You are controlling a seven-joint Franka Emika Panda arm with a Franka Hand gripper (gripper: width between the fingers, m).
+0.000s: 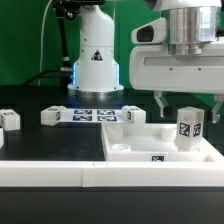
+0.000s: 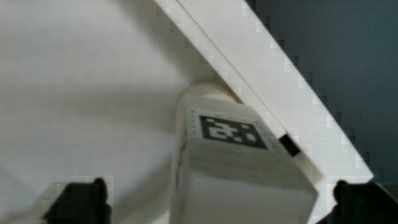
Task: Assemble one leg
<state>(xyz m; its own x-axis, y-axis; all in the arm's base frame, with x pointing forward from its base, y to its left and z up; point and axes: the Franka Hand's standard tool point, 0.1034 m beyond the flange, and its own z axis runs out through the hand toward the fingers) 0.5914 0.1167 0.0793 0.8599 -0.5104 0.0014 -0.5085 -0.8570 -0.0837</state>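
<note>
A leg (image 1: 190, 125), a small white post with a black-and-white tag, stands upright on the right part of the large flat white piece with pockets (image 1: 130, 143). My gripper (image 1: 188, 104) is open. Its dark fingers (image 1: 160, 100) hang on either side of the leg's top and do not touch it. In the wrist view the same leg (image 2: 231, 135) lies between the two fingertips (image 2: 75, 202), next to the raised rim of the large piece (image 2: 240, 65). My gripper (image 2: 214, 205) holds nothing.
Three more legs lie on the black table: one at the exterior view's far left (image 1: 9, 120), one left of centre (image 1: 51, 116), one behind the large piece (image 1: 133, 115). The marker board (image 1: 95, 114) lies before the robot base (image 1: 96, 65). A long white bar (image 1: 45, 172) runs along the front.
</note>
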